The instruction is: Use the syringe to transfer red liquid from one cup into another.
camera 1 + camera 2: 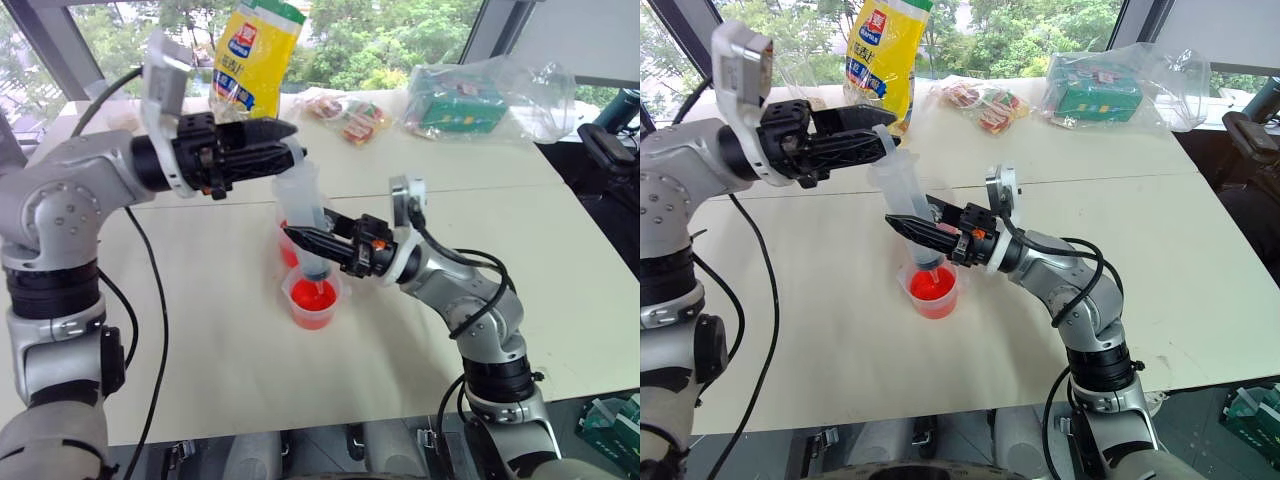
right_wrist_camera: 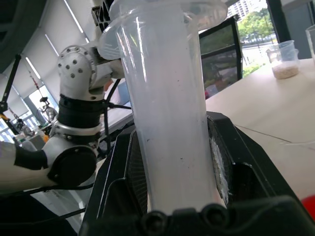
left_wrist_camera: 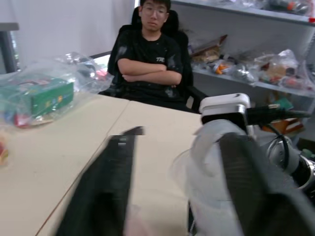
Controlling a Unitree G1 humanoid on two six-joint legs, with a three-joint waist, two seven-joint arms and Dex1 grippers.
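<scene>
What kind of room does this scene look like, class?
Probably an office or lab workroom: a pale work table by big windows, cluttered storage shelves, and a person in a black office chair.

The far cup (image 1: 289, 243) is mostly hidden behind the syringe (image 1: 303, 210) and the right gripper (image 1: 312, 240). The syringe's top end disappears behind the left gripper (image 1: 275, 135), whose fingers (image 3: 103, 191) blur up close. The yellow bag (image 1: 255, 55) runs off the far edge.
</scene>
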